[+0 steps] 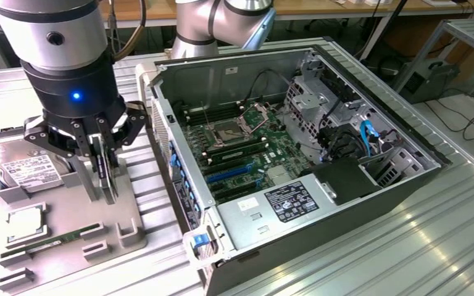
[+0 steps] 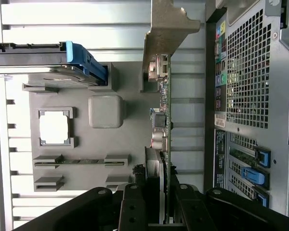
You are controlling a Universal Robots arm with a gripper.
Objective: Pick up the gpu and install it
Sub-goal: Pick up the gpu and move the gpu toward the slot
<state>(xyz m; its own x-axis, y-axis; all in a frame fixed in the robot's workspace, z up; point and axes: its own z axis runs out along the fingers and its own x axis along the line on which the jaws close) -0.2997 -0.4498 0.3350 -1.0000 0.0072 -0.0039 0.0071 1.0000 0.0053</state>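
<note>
The gpu (image 1: 107,176) is a thin dark card with a pale metal bracket. It hangs on edge just above the grey holder tray (image 1: 118,222) at the exterior view's left. My gripper (image 1: 99,151) is shut on its upper part, one finger on each face. In the wrist view the gpu (image 2: 164,110) shows edge-on, with its silver bracket (image 2: 166,33) at the far end, and it runs down into the gripper (image 2: 160,195). The open computer case (image 1: 303,154) lies beside it toward the exterior view's right. Blue card slots (image 1: 229,176) show on its motherboard.
On the holder tray lie a silver hard drive (image 1: 23,166) with a white label, a square processor (image 1: 24,222) and a slim green memory stick (image 1: 52,240). A grey block (image 2: 106,110) sits on the tray. The case's rear grille (image 2: 248,72) faces the card.
</note>
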